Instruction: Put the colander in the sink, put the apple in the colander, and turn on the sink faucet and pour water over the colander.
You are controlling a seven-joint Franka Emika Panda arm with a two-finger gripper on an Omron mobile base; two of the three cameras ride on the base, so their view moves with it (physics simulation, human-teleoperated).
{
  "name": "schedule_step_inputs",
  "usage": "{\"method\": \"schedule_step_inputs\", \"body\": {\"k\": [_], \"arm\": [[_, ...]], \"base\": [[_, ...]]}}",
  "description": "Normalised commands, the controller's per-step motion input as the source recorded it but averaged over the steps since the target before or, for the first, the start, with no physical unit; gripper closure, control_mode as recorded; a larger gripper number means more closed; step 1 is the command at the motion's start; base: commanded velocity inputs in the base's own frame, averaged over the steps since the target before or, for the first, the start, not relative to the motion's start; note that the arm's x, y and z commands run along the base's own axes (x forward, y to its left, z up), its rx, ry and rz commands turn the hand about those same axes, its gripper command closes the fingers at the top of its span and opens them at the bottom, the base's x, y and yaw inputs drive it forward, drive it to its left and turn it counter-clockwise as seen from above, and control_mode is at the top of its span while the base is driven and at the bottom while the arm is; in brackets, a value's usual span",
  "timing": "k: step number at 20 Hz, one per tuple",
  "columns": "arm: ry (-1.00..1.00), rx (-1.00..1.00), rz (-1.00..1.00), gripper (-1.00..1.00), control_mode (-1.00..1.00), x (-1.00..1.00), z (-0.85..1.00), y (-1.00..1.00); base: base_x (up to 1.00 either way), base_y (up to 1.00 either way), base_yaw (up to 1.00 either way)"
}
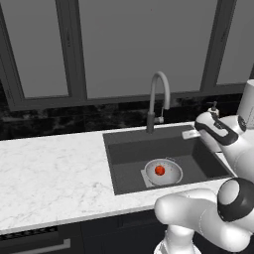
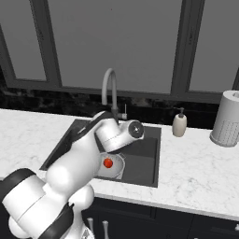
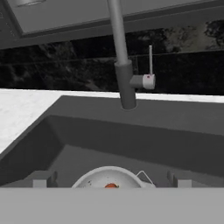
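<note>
Fingers spread wide, gripping nothing, facing faucet; apple sitting in colander. Not yet touching lever, avoiding spout collision.

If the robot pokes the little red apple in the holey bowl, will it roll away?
Probably it would roll a bit: the apple looks round and smooth. It likely wouldn't get far, since it sits low inside the colander, whose curved sides should nudge it back. The colander itself rests in the sink, so it may slide slightly.
</note>
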Motion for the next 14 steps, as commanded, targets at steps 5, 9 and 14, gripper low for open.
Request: {"method": "schedule_step_inputs", "body": {"k": [5,9,14], "arm": [[-0.26,-0.08,0.17,-1.00,-1.00,-0.09,-0.13,0.00],[-0.21,-0.12,0.23,-1.00,-1.00,0.00,0.00,0.00],[-0.18,-0.09,0.19,-1.00,-1.00,0.03,0.00,0.01]], "base": [[0.00,0.00,0.00],[0.00,0.00,0.00],[0.00,0.00,0.00]]}}
